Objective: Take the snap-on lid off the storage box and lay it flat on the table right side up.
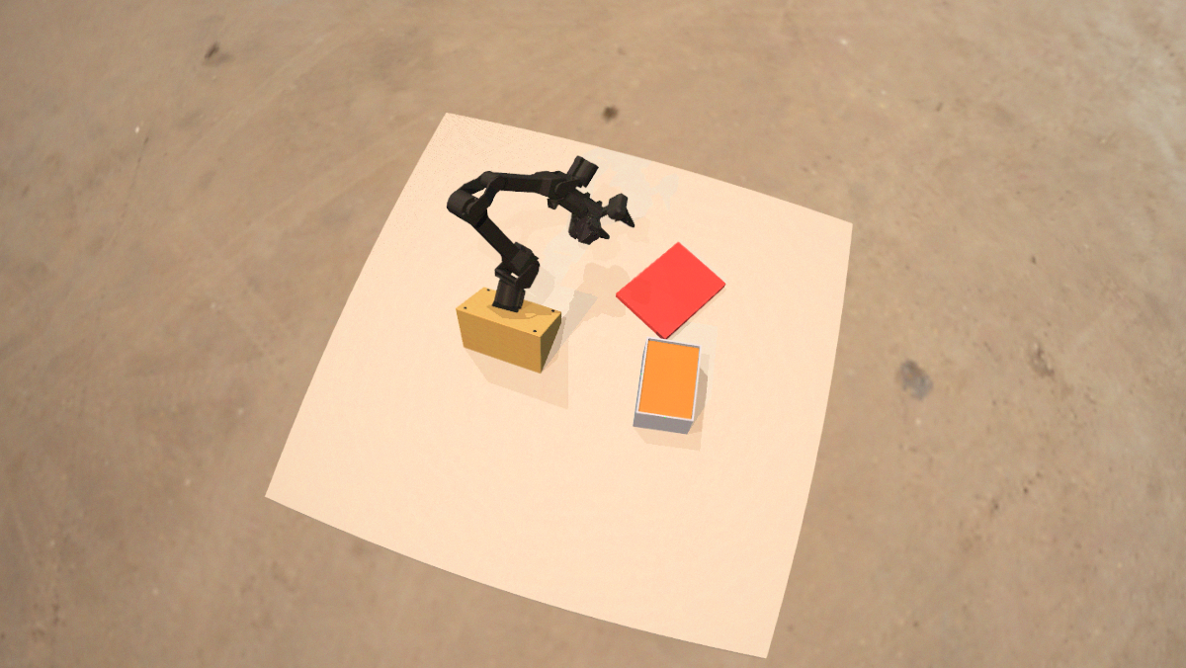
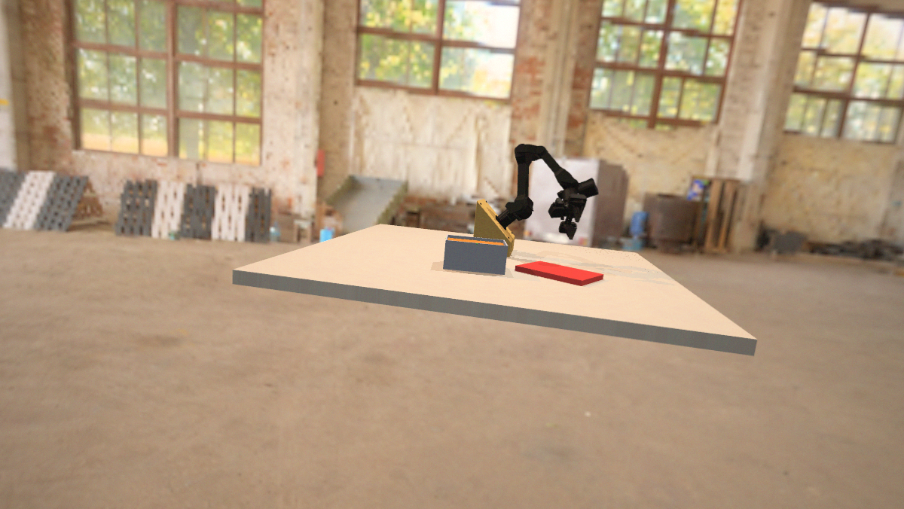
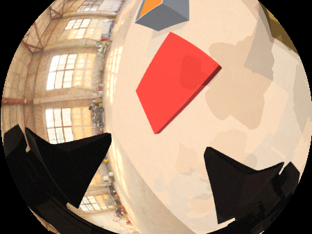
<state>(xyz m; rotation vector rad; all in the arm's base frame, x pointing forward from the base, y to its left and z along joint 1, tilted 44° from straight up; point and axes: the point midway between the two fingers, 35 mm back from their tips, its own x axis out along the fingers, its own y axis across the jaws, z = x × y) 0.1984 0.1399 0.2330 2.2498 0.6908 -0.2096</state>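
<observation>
The red lid (image 1: 670, 290) (image 2: 560, 272) (image 3: 173, 79) lies flat on the table, its smooth top face up and a thin side edge showing. It is off the box, with a small gap between them in the wrist view. The grey storage box (image 1: 663, 423) (image 2: 474, 256) (image 3: 173, 18) stands upright and uncovered, with a flat orange surface inside its rim. My gripper (image 1: 620, 232) (image 2: 567, 227) (image 3: 159, 145) is open and empty. It hangs above the table, off to the side of the lid, touching neither lid nor box. The underside of the lid is hidden.
The arm's yellow base block (image 1: 502, 341) (image 2: 490, 225) (image 3: 282, 31) stands on the pale square table (image 1: 497, 481) (image 2: 379, 278), to the left of the box and lid in the top view. The box stands close to one corner of the lid. Arm shadows fall on the table.
</observation>
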